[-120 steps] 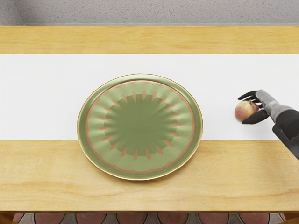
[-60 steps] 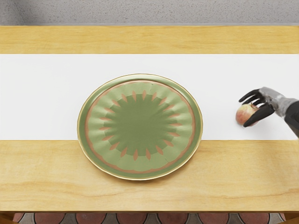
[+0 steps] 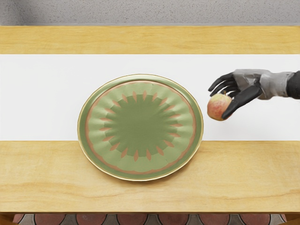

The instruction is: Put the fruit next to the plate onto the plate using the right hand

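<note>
moved since the earlier frames: fruit and right hand, both shifted leftward from near the right edge of the view toward the plate. fruit now sits just beside the plate's right rim, apart from it by a narrow strip of white cloth; it also shows slightly larger than half a second ago. forearm, earlier slanting in from the lower right, now reaches in almost level from the right edge.

item 1, right hand: dark fingers curved over the top and far side of the fruit, thumb pressed along its right side. fingers closed around the fruit in a loose cage grip, tips fanned out to the left. grey wrist section behind the palm.

item 2, fruit: small, round, red and yellow skin, held in the right hand, over the white cloth, not on the plate. whether it clears the cloth cannot be told from this view.

item 3, plate: large, round, green with a gold rim, a ring of reddish leaf-shaped marks and a reddish band; unchanged in position, lying half on the cloth and half on the wood.

item 4, table: pale wood, white cloth running across its middle.
</note>
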Motion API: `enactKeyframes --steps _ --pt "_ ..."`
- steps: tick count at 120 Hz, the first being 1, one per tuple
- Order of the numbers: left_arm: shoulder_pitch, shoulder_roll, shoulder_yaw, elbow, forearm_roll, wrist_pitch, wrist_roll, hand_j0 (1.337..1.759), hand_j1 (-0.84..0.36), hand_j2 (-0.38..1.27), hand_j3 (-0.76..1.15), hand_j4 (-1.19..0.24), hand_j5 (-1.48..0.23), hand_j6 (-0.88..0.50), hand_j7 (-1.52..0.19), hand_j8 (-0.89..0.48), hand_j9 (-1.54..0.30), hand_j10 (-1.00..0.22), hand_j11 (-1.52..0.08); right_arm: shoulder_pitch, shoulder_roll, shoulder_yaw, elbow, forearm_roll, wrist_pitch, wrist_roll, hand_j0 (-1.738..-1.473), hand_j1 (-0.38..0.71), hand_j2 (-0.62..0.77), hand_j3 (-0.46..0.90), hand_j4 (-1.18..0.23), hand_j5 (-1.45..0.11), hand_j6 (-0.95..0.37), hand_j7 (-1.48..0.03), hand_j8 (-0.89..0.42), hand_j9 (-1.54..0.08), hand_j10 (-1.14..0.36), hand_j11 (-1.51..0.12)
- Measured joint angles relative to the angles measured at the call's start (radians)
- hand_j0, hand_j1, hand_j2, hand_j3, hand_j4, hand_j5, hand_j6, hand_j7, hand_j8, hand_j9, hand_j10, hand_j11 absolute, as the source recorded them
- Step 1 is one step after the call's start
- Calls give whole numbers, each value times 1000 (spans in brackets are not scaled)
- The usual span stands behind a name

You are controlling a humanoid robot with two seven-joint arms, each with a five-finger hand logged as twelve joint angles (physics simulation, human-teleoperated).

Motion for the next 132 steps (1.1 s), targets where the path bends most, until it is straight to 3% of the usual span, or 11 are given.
enactKeyframes --steps 2,18,19,20,21,32,69,79,95,112,132 --pt "0 0 0 0 0 0 0 1658 53 50 0 -247 -321 -247 -321 -247 -321 -247 -321 8 8 3 1 7 7 -1 -1658 207 458 0 -599 -790 -509 -783 -430 -785 -460 -779" --pt "0 0 0 0 0 0 0 1658 53 50 0 -247 -321 -247 -321 -247 -321 -247 -321 73 93 13 14 52 33 -15 -1658 229 476 -1 -604 -797 -528 -791 -435 -790 -464 -785" --pt "0 0 0 0 0 0 0 1658 53 50 0 -247 -321 -247 -321 -247 -321 -247 -321 76 101 14 14 54 33 -16 -1658 219 408 0 -604 -799 -528 -791 -434 -792 -462 -786" --pt "0 0 0 0 0 0 0 1658 53 50 0 -247 -321 -247 -321 -247 -321 -247 -321 80 108 14 15 55 34 -16 -1658 225 464 0 -604 -800 -528 -792 -432 -793 -459 -786" --pt "0 0 0 0 0 0 0 1658 53 50 0 -247 -321 -247 -321 -247 -321 -247 -321 82 115 14 15 56 34 -17 -1658 213 381 0 -604 -802 -529 -793 -431 -794 -458 -787" --pt "0 0 0 0 0 0 0 1658 53 50 0 -247 -321 -247 -321 -247 -321 -247 -321 103 192 15 9 65 32 -20 -1658 211 405 0 -603 -816 -541 -798 -413 -800 -450 -793" --pt "0 0 0 0 0 0 0 1658 53 49 0 -247 -321 -247 -321 -247 -321 -247 -321 120 459 -9 -161 -5 28 -23 -1658 238 433 0 -608 -824 -533 -806 -400 -795 -431 -788" --pt "0 0 0 0 0 0 0 1658 53 49 0 -247 -321 -247 -321 -247 -321 -247 -321 122 485 -13 -183 -16 26 -23 -1658 239 461 0 -610 -822 -548 -806 -417 -795 -443 -791" --pt "0 0 0 0 0 0 0 1658 53 49 0 -247 -321 -247 -321 -247 -321 -247 -321 123 501 -15 -195 -23 26 -23 -1658 206 374 0 -575 -768 -566 -757 -434 -747 -453 -746" --pt "0 0 0 0 0 0 0 1658 53 49 0 -247 -321 -247 -321 -247 -321 -247 -321 123 506 -14 -199 -25 22 -23 -1658 122 166 0 -451 -598 -447 -592 -384 -587 -398 -586" --pt "0 0 0 0 0 0 0 1658 53 50 0 -247 -321 -247 -321 -247 -321 -247 -321 123 506 -14 -200 -25 19 -23 -1658 29 45 0 -341 -448 -339 -445 -311 -443 -306 -443"
